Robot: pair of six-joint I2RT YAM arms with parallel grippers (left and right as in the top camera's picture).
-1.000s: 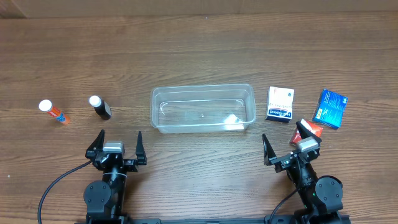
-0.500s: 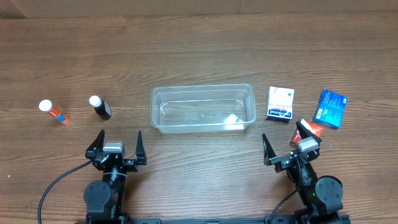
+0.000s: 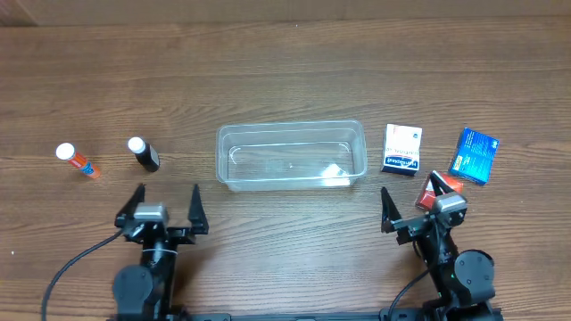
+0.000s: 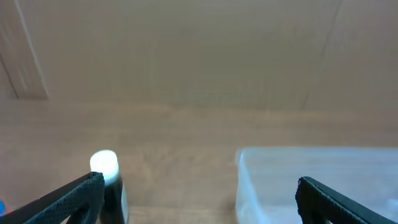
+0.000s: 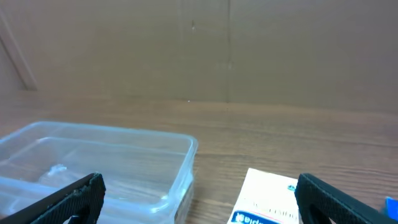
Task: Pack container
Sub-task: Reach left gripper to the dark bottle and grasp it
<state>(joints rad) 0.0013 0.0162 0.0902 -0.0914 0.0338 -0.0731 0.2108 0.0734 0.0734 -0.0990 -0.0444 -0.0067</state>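
Sitting near the middle of the brown wood-grain counter (image 3: pixel 285 71), the clear rectangular plastic container (image 3: pixel 292 126) with rounded corners lies with its long side across the scene. The left end effector (image 3: pixel 168 196) hovers at the near edge, off the container's left end, its two fingers spread wide with nothing between them. Its wrist camera shows a small black bottle with a white cap (image 4: pixel 104 164) standing upright just inside the left fingertip (image 4: pixel 74 198). Further left is an orange bottle with a white cap (image 3: pixel 77 160). The right end effector (image 3: pixel 410 191) is likewise released and empty, near the container's right end. A white carton with blue print (image 3: pixel 402 149) lies just right of the container, with a blue carton (image 3: pixel 474 155) beyond it. A small red packet (image 3: pixel 449 185) shows partly under the right finger.
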